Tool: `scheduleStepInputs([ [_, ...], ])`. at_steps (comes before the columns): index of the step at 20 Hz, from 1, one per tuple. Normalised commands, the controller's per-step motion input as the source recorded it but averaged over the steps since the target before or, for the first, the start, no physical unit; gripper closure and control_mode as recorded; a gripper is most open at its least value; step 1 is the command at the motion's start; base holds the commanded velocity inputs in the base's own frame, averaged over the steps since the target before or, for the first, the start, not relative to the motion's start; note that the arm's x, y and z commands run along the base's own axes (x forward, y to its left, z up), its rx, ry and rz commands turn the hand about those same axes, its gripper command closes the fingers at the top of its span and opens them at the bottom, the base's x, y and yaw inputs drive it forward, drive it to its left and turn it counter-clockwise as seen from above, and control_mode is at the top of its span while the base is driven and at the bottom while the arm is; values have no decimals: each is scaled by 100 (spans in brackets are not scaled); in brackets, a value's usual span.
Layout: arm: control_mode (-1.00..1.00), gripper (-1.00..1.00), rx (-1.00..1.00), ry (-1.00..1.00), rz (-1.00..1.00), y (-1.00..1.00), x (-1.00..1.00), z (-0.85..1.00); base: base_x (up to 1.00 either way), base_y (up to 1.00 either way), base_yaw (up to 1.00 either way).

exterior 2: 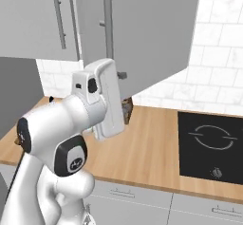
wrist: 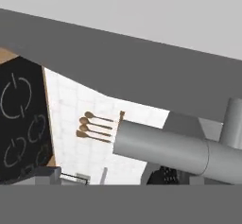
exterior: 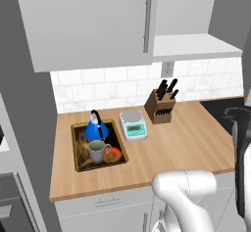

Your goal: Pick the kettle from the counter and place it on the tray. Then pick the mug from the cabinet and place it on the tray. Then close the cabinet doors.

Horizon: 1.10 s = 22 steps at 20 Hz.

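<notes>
Left base view: the kettle (exterior: 96,128) and mug (exterior: 98,150) sit on the tray (exterior: 80,148) on the counter (exterior: 176,138). The gripper's fingers stand wide apart, holding nothing.

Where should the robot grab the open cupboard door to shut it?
Probably by the long steel bar handle on the open door, coming at the door's front face. The bar stands upright, held off the flat panel, so there is room to pinch its middle from both sides.
</notes>
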Motion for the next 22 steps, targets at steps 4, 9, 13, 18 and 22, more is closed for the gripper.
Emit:
scheduleStepInputs([
  [4, -100, -100, 0, 1, 15, 60, 64, 0, 0, 0, 0],
  [9, -100, -100, 0, 4, 21, 69, 61, 0, 0, 0, 0],
  [13, -100, -100, 8, 7, 24, 42, 83, 2, 0, 0, 0],
  [18, -100, -100, 15, 6, 25, 22, 93, 0, 0, 0, 0],
  [22, -100, -100, 15, 1, 22, 6, 99, 0, 0, 0, 0],
])
